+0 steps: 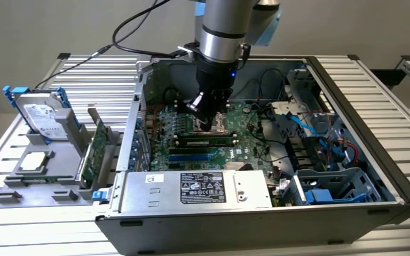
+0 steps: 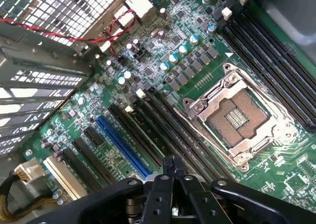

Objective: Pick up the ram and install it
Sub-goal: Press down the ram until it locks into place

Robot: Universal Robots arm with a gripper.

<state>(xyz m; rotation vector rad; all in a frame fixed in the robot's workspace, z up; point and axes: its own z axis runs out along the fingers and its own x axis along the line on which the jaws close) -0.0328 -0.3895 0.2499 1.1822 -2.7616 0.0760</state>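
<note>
The ram (image 1: pixel 205 142), a thin green stick with dark chips, sits along a black slot on the motherboard (image 1: pixel 244 146) inside the open computer case, just in front of the processor socket (image 1: pixel 218 125). My gripper (image 1: pixel 206 121) hangs over the socket, slightly above and behind the ram, apart from it. In the wrist view my gripper (image 2: pixel 171 167) is shut with nothing between its fingers, hovering above the long black slots (image 2: pixel 168 130) next to the open metal socket (image 2: pixel 237 118). I cannot tell the ram apart from the slots in that view.
The case walls (image 1: pixel 347 106) ring the motherboard, with the power supply (image 1: pixel 201 188) in front and cables and a drive cage (image 1: pixel 326 181) on the exterior view's right. A grey fixture (image 1: pixel 20 186) on the exterior view's left holds a hard drive (image 1: pixel 40 113), an expansion card (image 1: pixel 94 154) and a silver processor chip (image 1: pixel 34 161).
</note>
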